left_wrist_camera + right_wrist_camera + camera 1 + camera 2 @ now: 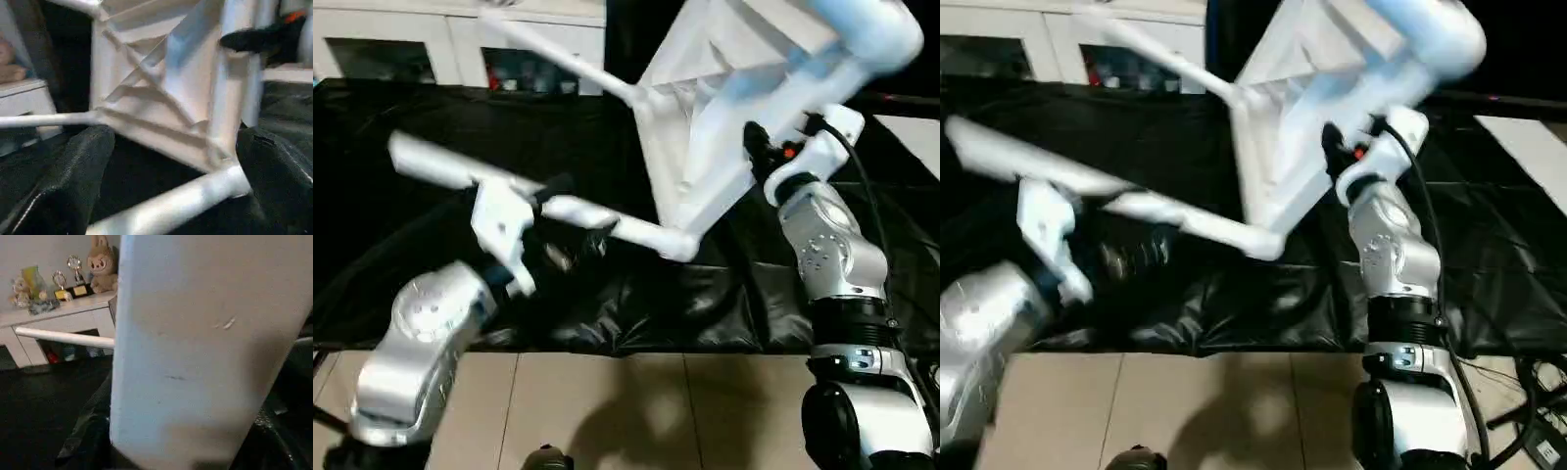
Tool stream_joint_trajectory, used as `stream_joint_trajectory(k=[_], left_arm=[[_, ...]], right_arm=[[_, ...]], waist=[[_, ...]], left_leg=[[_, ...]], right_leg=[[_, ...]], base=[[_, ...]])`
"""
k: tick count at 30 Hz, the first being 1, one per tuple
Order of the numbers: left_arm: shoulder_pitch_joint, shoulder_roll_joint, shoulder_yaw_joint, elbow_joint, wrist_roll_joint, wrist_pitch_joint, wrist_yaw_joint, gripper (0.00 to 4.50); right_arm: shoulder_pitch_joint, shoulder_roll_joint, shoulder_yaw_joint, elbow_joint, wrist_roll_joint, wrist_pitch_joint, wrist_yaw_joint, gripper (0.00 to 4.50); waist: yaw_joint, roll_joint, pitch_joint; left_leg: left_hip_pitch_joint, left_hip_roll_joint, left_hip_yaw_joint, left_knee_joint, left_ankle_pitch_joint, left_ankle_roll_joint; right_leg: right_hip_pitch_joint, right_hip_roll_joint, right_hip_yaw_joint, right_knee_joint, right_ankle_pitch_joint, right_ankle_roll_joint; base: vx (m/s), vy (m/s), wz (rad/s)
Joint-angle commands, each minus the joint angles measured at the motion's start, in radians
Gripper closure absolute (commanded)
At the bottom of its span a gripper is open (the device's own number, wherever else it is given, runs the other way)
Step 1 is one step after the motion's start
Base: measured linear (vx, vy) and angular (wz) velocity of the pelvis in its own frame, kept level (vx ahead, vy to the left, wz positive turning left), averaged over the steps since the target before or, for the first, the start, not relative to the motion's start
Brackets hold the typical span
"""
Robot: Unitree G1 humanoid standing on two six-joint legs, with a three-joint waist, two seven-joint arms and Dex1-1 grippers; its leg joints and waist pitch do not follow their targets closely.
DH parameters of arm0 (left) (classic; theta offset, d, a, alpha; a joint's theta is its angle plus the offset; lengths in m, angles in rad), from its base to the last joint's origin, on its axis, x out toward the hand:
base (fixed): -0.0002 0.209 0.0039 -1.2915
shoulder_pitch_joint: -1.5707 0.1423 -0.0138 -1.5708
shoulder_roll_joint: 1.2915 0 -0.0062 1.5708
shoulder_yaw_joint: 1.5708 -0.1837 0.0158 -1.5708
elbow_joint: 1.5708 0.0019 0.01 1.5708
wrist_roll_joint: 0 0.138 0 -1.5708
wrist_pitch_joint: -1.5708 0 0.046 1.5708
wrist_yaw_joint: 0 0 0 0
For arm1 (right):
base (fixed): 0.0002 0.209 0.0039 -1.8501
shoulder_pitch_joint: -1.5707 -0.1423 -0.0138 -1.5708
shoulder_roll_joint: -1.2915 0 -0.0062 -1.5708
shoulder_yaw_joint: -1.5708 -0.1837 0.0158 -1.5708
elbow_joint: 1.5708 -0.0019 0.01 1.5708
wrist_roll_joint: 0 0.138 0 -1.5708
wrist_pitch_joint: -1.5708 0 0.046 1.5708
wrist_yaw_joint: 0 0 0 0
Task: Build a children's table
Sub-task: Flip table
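The tabletop (705, 127) is tipped up on edge over the black cloth (636, 313), ribbed underside toward the robot, with the right gripper (766, 149) closed on its edge. The left gripper (563, 211) stands wide and holds nothing, just beside the lower leg (607, 223), whose long axis slants up from the tabletop's lower corner out to the left. That leg lies nearest the left arm, so closing there looks like the coming move.
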Motion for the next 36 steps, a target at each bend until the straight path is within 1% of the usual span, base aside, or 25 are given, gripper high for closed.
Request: stream_joint_trajectory(k=[1, 3, 4, 7, 8, 9, 11, 12, 15, 19, 20, 21, 22, 23, 24, 25, 26, 28, 29, 30, 31, 33, 34, 35, 36], left_arm=[[-0.030, 0.012, -0.001, 0.024, 0.029, -0.011, 0.006, 0.00], [-0.055, 0.026, -0.001, 0.043, 0.045, -0.027, 0.005, 0.00], [-0.065, 0.035, -0.001, 0.052, 0.049, -0.032, -0.001, 0.00], [-0.093, 0.070, 0.000, 0.094, 0.080, -0.070, -0.009, 0.00], [-0.102, 0.082, -0.002, 0.108, 0.086, -0.085, -0.020, 0.00], [-0.124, 0.108, -0.002, 0.140, 0.094, -0.127, -0.054, 0.00], [-0.154, 0.128, -0.004, 0.165, 0.098, -0.179, -0.094, 0.00], [-0.169, 0.134, -0.006, 0.176, 0.099, -0.203, -0.111, 0.00], [-0.169, 0.134, -0.006, 0.176, 0.099, -0.203, -0.111, 0.00], [-0.169, 0.134, -0.006, 0.176, 0.099, -0.203, -0.111, 0.00], [-0.187, 0.128, -0.007, 0.176, 0.098, -0.212, -0.111, 0.00], [-0.231, 0.102, -0.037, 0.128, 0.131, -0.262, -0.085, 0.00], [-0.270, 0.085, -0.069, 0.077, 0.179, -0.315, -0.054, 0.00], [-0.295, 0.082, -0.090, 0.048, 0.210, -0.349, -0.037, 0.00], [-0.295, 0.082, -0.090, 0.048, 0.210, -0.349, -0.037, 0.00], [-0.308, 0.100, -0.098, 0.045, 0.242, -0.373, -0.030, 0.00], [-0.334, 0.127, -0.104, 0.047, 0.292, -0.414, -0.015, 0.00], [-0.346, 0.135, -0.103, 0.052, 0.307, -0.431, -0.012, 0.00], [-0.376, 0.156, -0.100, 0.070, 0.340, -0.448, -0.007, 0.00], [-0.391, 0.167, -0.098, 0.082, 0.359, -0.463, -0.005, 0.00], [-0.401, 0.173, -0.095, 0.092, 0.371, -0.476, -0.003, 0.00], [-0.415, 0.176, -0.086, 0.129, 0.407, -0.512, -0.005, 0.00], [-0.415, 0.176, -0.086, 0.129, 0.407, -0.512, -0.005, 0.00], [-0.423, 0.185, -0.091, 0.154, 0.434, -0.537, 0.013, 0.00], [-0.425, 0.189, -0.095, 0.163, 0.444, -0.542, 0.021, 0.00]], right_arm=[[0.021, -0.024, 0.022, -0.009, -0.047, 0.044, -0.030, 2.72], [0.026, -0.034, 0.038, -0.024, -0.064, 0.060, -0.041, 2.73], [0.030, -0.041, 0.048, -0.030, -0.074, 0.065, -0.042, 2.73], [0.040, -0.054, 0.075, -0.064, -0.102, 0.091, -0.040, 2.76], [0.041, -0.059, 0.084, -0.073, -0.110, 0.095, -0.036, 2.77], [0.039, -0.073, 0.107, -0.088, -0.133, 0.105, -0.030, 2.78], [0.035, -0.089, 0.134, -0.104, -0.157, 0.121, -0.025, 2.80], [0.034, -0.096, 0.146, -0.114, -0.167, 0.133, -0.026, 2.80], [0.034, -0.096, 0.146, -0.114, -0.167, 0.133, -0.026, 2.80], [0.034, -0.096, 0.146, -0.114, -0.167, 0.133, -0.026, 2.80], [0.033, -0.102, 0.158, -0.122, -0.177, 0.142, -0.027, 2.46], [0.055, -0.092, 0.192, -0.149, -0.195, 0.156, -0.033, 2.26], [0.083, -0.084, 0.233, -0.169, -0.220, 0.154, -0.031, 2.14], [0.106, -0.082, 0.260, -0.186, -0.237, 0.144, -0.028, 2.14], [0.106, -0.082, 0.260, -0.186, -0.237, 0.144, -0.028, 2.11], [0.116, -0.083, 0.263, -0.200, -0.234, 0.141, -0.022, 2.05], [0.139, -0.086, 0.262, -0.225, -0.227, 0.129, -0.009, 1.80], [0.149, -0.089, 0.262, -0.236, -0.227, 0.119, -0.002, 1.71], [0.175, -0.093, 0.253, -0.255, -0.221, 0.102, 0.006, 1.66], [0.189, -0.094, 0.245, -0.264, -0.215, 0.091, 0.008, 1.54], [0.196, -0.094, 0.241, -0.267, -0.211, 0.083, 0.013, 1.39], [0.216, -0.106, 0.249, -0.281, -0.215, 0.065, 0.035, 1.23], [0.216, -0.106, 0.249, -0.281, -0.215, 0.065, 0.035, 1.23], [0.223, -0.107, 0.254, -0.278, -0.221, 0.060, 0.043, 1.23], [0.225, -0.106, 0.255, -0.277, -0.222, 0.059, 0.045, 1.23]], waist=[[-0.007, 0.009, -0.069], [-0.004, 0.011, -0.070], [-0.004, 0.007, -0.070], [0.000, 0.009, -0.070], [-0.002, 0.000, -0.069], [0.001, 0.005, -0.070], [-0.001, -0.001, -0.070], [0.000, 0.002, -0.069], [-0.002, 0.000, -0.070], [-0.002, -0.003, -0.071], [-0.002, -0.003, -0.071], [-0.006, 0.002, -0.071], [-0.005, 0.000, -0.072], [-0.005, 0.000, -0.070], [-0.003, 0.000, -0.072], [-0.008, -0.004, -0.071], [-0.011, -0.006, -0.072], [-0.022, -0.013, -0.070], [-0.028, -0.010, -0.068], [-0.028, -0.005, -0.069], [-0.028, -0.003, -0.070], [-0.027, 0.002, -0.070], [-0.028, -0.001, -0.069], [-0.026, 0.008, -0.069], [-0.027, 0.003, -0.069]], left_leg=[[0.039, 0.024, -0.008, -0.070, -0.233, -0.094], [0.041, 0.024, -0.008, -0.069, -0.226, -0.093], [0.040, 0.025, -0.008, -0.069, -0.224, -0.095], [0.041, 0.024, -0.008, -0.069, -0.220, -0.098], [0.039, 0.024, -0.008, -0.070, -0.213, -0.094], [0.040, 0.023, -0.008, -0.070, -0.211, -0.097], [0.043, 0.024, -0.006, -0.070, -0.216, -0.102], [0.043, 0.024, -0.007, -0.071, -0.222, -0.107], [0.042, 0.027, -0.009, -0.073, -0.237, -0.118], [0.040, 0.026, -0.007, -0.070, -0.227, -0.111], [0.040, 0.026, -0.007, -0.070, -0.226, -0.110], [0.044, 0.028, -0.006, -0.070, -0.223, -0.110], [0.046, 0.029, -0.006, -0.068, -0.217, -0.113], [0.041, 0.031, -0.008, -0.072, -0.213, -0.113], [0.041, 0.033, -0.010, -0.070, -0.208, -0.120], [0.032, 0.030, -0.014, -0.072, -0.202, -0.120], [0.036, 0.029, -0.011, -0.070, -0.213, -0.116], [0.032, 0.026, -0.010, -0.068, -0.221, -0.110], [0.031, 0.025, -0.010, -0.069, -0.226, -0.110], [0.034, 0.026, -0.011, -0.068, -0.238, -0.113], [0.036, 0.028, -0.013, -0.069, -0.250, -0.115], [0.040, 0.028, -0.014, -0.069, -0.269, -0.120], [0.040, 0.029, -0.014, -0.070, -0.279, -0.121], [0.040, 0.028, -0.016, -0.071, -0.282, -0.123], [0.040, 0.028, -0.015, -0.071, -0.292, -0.123]], right_leg=[[0.019, -0.044, 0.031, -0.075, -0.097, -0.084], [0.017, -0.043, 0.031, -0.074, -0.081, -0.088], [0.018, -0.043, 0.030, -0.072, -0.070, -0.091], [0.017, -0.043, 0.031, -0.071, -0.066, -0.085], [0.019, -0.042, 0.031, -0.073, -0.064, -0.083], [0.017, -0.044, 0.030, -0.072, -0.070, -0.082], [0.016, -0.044, 0.032, -0.072, -0.078, -0.082], [0.016, -0.045, 0.031, -0.073, -0.087, -0.082], [0.015, -0.047, 0.031, -0.067, -0.070, -0.091], [0.018, -0.048, 0.031, -0.066, -0.054, -0.098], [0.018, -0.048, 0.031, -0.066, -0.054, -0.099], [0.016, -0.044, 0.032, -0.069, -0.051, -0.094], [0.016, -0.046, 0.032, -0.067, -0.039, -0.097], [0.019, -0.044, 0.031, -0.071, -0.036, -0.091], [0.021, -0.050, 0.030, -0.066, -0.018, -0.085], [0.030, -0.048, 0.029, -0.064, -0.010, -0.083], [0.026, -0.047, 0.029, -0.067, -0.014, -0.073], [0.028, -0.047, 0.032, -0.069, -0.036, -0.065], [0.026, -0.047, 0.032, -0.071, -0.057, -0.066], [0.023, -0.048, 0.032, -0.072, -0.081, -0.068], [0.022, -0.047, 0.032, -0.073, -0.094, -0.073], [0.017, -0.046, 0.031, -0.073, -0.096, -0.087], [0.018, -0.046, 0.031, -0.072, -0.095, -0.094], [0.018, -0.047, 0.031, -0.071, -0.093, -0.098], [0.017, -0.047, 0.031, -0.073, -0.096, -0.099]], base=[[0.000, 0.000, 0.00], [0.000, 0.000, 0.00], [0.000, 0.000, 0.00], [0.000, 0.000, 0.00], [0.000, 0.000, 0.00], [0.000, 0.000, 0.00], [0.000, 0.000, 0.00], [0.000, 0.000, 0.00], [0.000, 0.000, 0.00], [0.000, 0.000, 0.00], [0.000, 0.000, 0.00], [0.000, 0.000, 0.00], [0.000, 0.000, 0.00], [0.000, 0.000, 0.00], [0.000, 0.000, 0.00], [0.000, 0.000, 0.00], [0.000, 0.000, 0.00], [0.000, 0.000, 0.00], [0.000, 0.000, 0.00], [0.000, 0.000, 0.00], [0.000, 0.000, 0.00], [0.000, 0.000, 0.00], [0.000, 0.000, 0.00], [0.000, 0.000, 0.00], [0.000, 0.000, 0.00]])
